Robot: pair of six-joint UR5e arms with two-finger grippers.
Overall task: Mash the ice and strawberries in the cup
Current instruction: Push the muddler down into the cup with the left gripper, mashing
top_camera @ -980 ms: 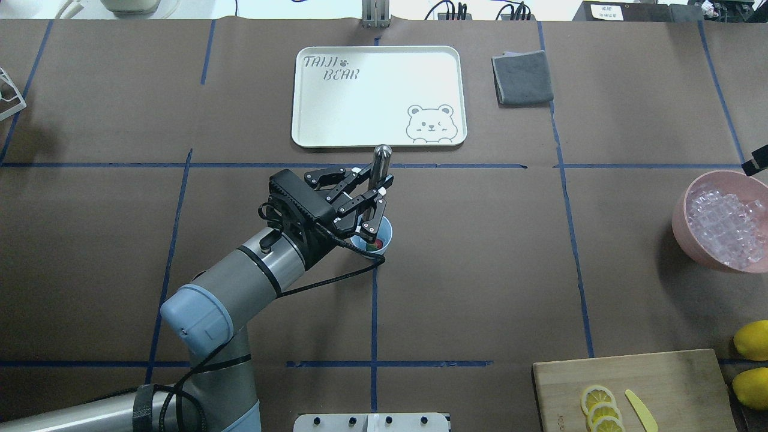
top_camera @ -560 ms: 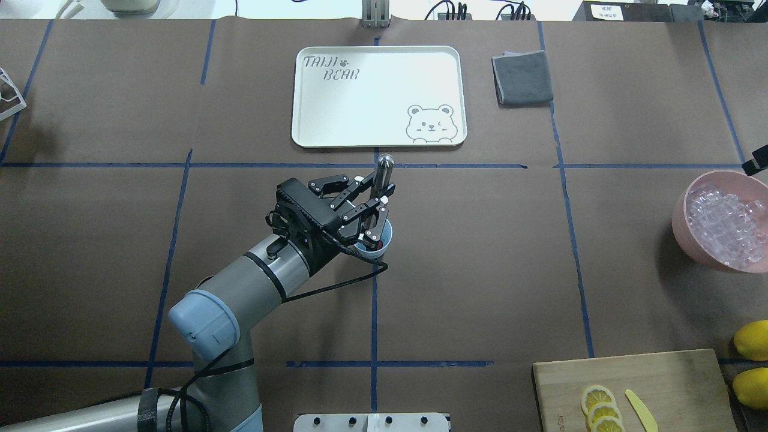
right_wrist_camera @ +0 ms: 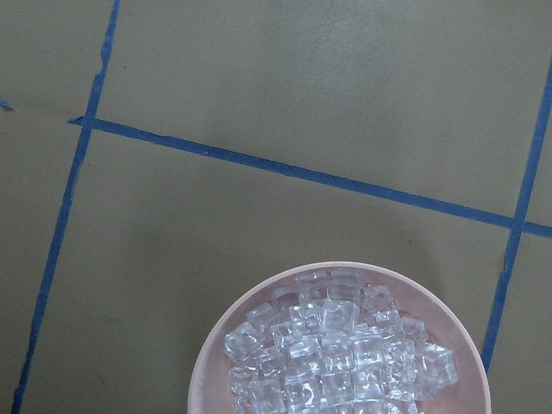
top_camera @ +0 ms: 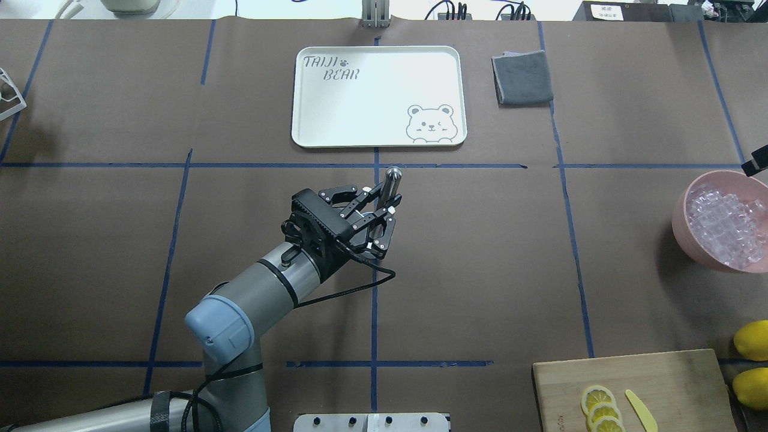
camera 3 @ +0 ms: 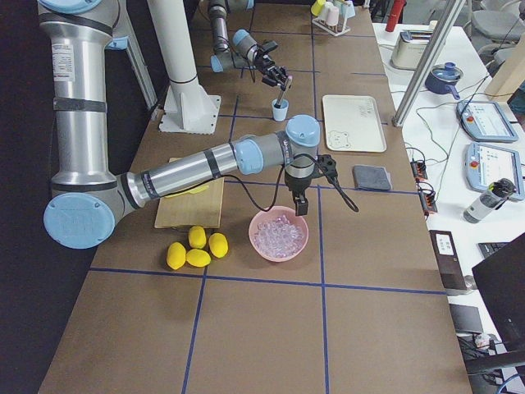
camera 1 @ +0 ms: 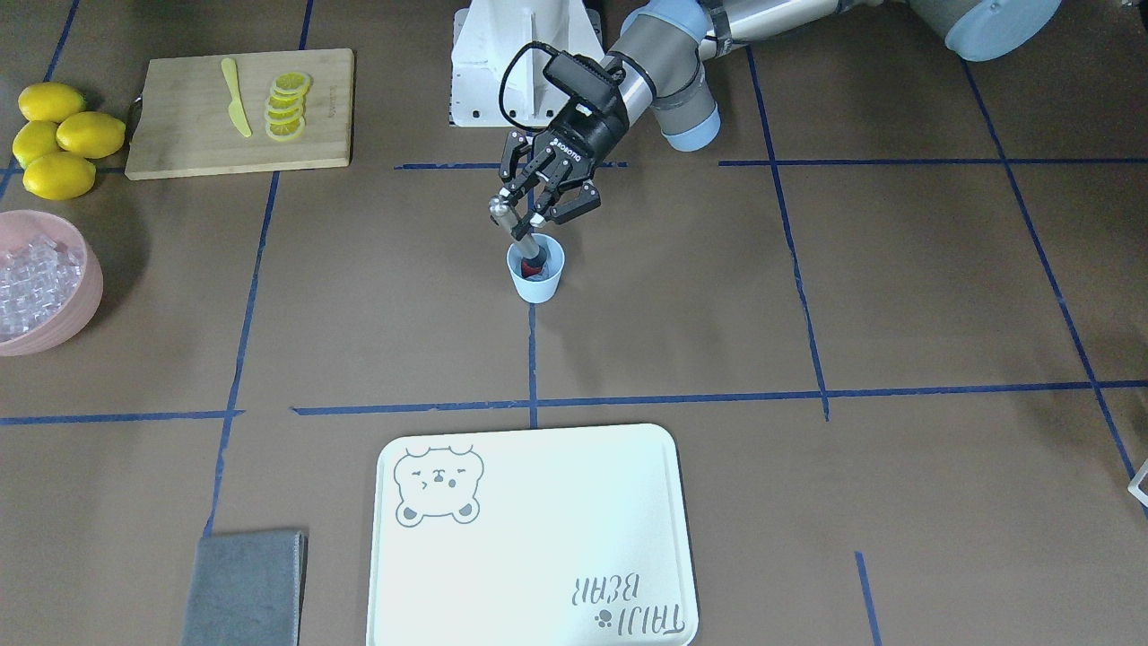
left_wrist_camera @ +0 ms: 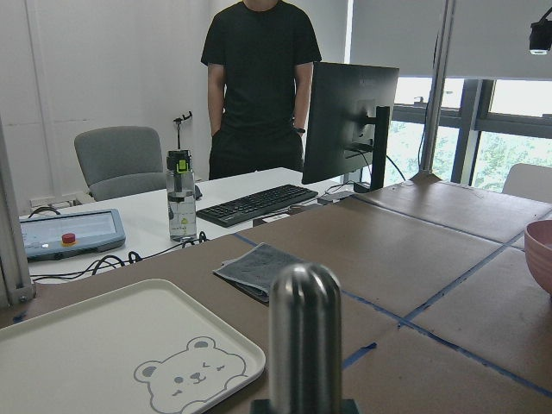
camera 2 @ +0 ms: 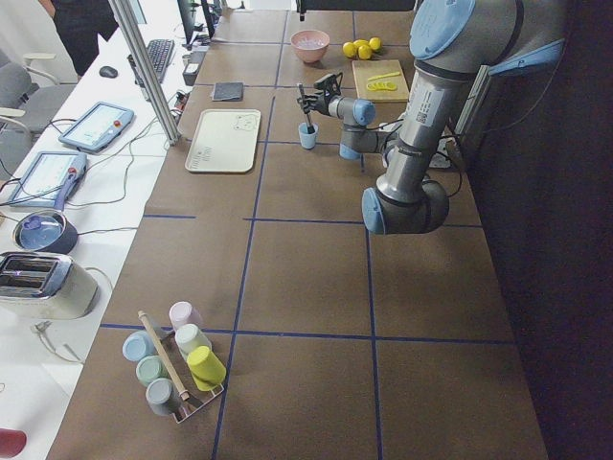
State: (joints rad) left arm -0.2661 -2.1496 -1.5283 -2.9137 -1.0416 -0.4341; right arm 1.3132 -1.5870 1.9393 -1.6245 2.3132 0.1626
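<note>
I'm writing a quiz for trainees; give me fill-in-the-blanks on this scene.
The left gripper holds a rounded steel pestle dipped into the pale-blue plastic ____.
The large pink bowl is full of clear ____ cubes.
The yellow lemon slices lie on the wooden cutting ____.
Missing: cup; ice; board.

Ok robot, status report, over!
Left gripper shut on metal masher, tip in the cup at the strawberry. Right gripper over pink ice bowl, open. Nothing crowds the cup.
</note>
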